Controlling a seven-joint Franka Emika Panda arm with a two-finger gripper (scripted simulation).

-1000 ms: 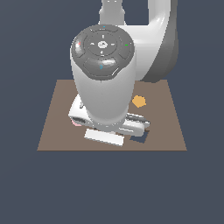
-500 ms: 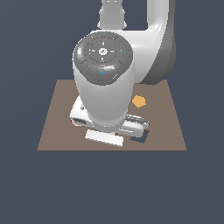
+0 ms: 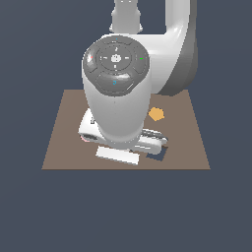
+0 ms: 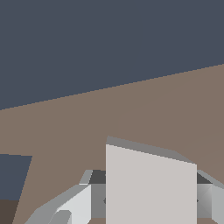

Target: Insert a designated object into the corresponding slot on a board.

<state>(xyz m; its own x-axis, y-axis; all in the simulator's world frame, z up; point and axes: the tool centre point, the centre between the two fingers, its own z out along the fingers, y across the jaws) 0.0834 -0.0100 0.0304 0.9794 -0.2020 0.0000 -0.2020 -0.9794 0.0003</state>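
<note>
A flat slate-blue void is surrounding the board [image 3: 64,142], a brown panel lying level with nothing else around it. You are hanging the arm low over its middle, and the bulky wrist is hiding most of the marks from the exterior view; only the pentagon [image 3: 156,114] is showing clearly, towards that view's right.

In the wrist view the gripper [image 4: 148,199] is clamping the tile [image 4: 151,186] between its fingers [image 4: 72,205], closed to the tile's width, with the tile standing up in the grip and filling the lower part of the picture. So the tile is in the gripper, above the board, not yet seated.

A corner of the slot [image 3: 157,155] is peeking out beside the hand in the exterior view, and the wrist view is showing a dark patch [image 4: 13,177] that is probably the same hole, off to one side of the tile.

The risk, as I judge it: the slot is sitting askew and you are seeing little of it. If you are lowering with the tile's rotation unmatched or offset, an edge is likely to catch the rim, tilting the tile or skidding it onto the board.
</note>
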